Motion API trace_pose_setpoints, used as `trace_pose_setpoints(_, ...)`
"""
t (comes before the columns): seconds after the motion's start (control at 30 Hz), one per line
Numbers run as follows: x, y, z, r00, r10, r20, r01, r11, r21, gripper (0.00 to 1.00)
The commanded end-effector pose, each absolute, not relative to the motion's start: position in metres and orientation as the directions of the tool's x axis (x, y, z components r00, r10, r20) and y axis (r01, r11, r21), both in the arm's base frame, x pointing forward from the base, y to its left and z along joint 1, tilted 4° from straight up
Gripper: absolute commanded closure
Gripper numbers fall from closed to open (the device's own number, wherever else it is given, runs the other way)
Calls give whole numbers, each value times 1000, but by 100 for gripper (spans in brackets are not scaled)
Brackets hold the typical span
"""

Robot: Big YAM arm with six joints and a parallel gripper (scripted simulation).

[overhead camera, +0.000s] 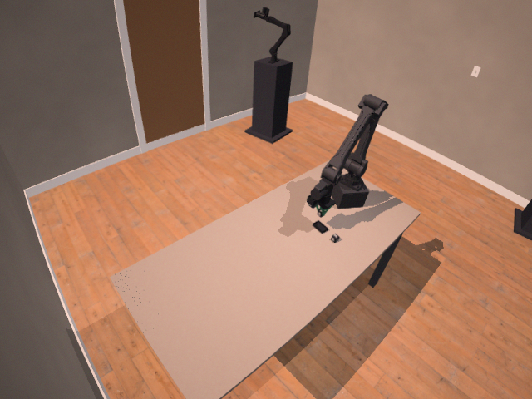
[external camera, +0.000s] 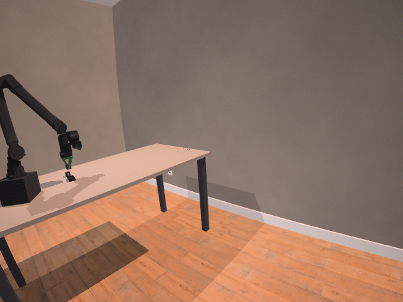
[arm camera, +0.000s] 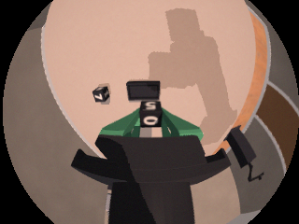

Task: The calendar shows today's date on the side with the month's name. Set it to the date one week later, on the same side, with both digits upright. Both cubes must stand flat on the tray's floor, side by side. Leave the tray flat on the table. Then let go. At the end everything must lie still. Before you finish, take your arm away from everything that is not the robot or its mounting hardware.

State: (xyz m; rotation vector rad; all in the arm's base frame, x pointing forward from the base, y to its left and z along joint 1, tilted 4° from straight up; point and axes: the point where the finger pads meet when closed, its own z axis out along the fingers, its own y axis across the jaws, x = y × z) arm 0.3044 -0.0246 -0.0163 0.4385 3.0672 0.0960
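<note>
My claw (overhead camera: 320,213) (external camera: 68,167) (arm camera: 150,111) pinches one cube (arm camera: 150,114) above the table (overhead camera: 223,292) (external camera: 130,162) (arm camera: 103,42), just short of the tray (overhead camera: 320,226) (external camera: 71,178) (arm camera: 143,91); the other cube (overhead camera: 335,238) (external camera: 67,173) (arm camera: 100,94) sits beyond it. I'd square this one to the walls, digit upright, then lower slowly, leaving its neighbour room.

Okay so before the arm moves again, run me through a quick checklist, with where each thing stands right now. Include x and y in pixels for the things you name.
1. Gripper (overhead camera: 320,212) (external camera: 68,167) (arm camera: 150,111) closed on a cube: ok, the cube showing 5 and 0 (arm camera: 150,114) is between its fingers.
2. Tray (overhead camera: 320,226) (external camera: 71,178) (arm camera: 143,91) flat on the table (overhead camera: 214,300) (external camera: 130,162) (arm camera: 93,47): ok.
3. Tray free of cubes: ok.
4. Loose cube (overhead camera: 335,238) (external camera: 67,173) (arm camera: 100,94) in the tray: not ok, it's beside it.
5. Month side readable: cannot tell.
</note>
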Motion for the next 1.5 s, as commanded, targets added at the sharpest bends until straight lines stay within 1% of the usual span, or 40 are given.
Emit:
trace_pose_setpoints(0.0, 309, -21, -28, -958, 282, -43, 279, 958, 67, 75)
trace_pose_setpoints(0.43, 310, -22, -51, -957, 286, -43, 283, 957, 66, 75)
trace_pose_setpoints(0.57, 317, -22, -45, -956, 284, -69, 279, 958, 71, 75)
trace_pose_setpoints(1.47, 315, -22, -45, -957, 284, -62, 280, 957, 70, 75)
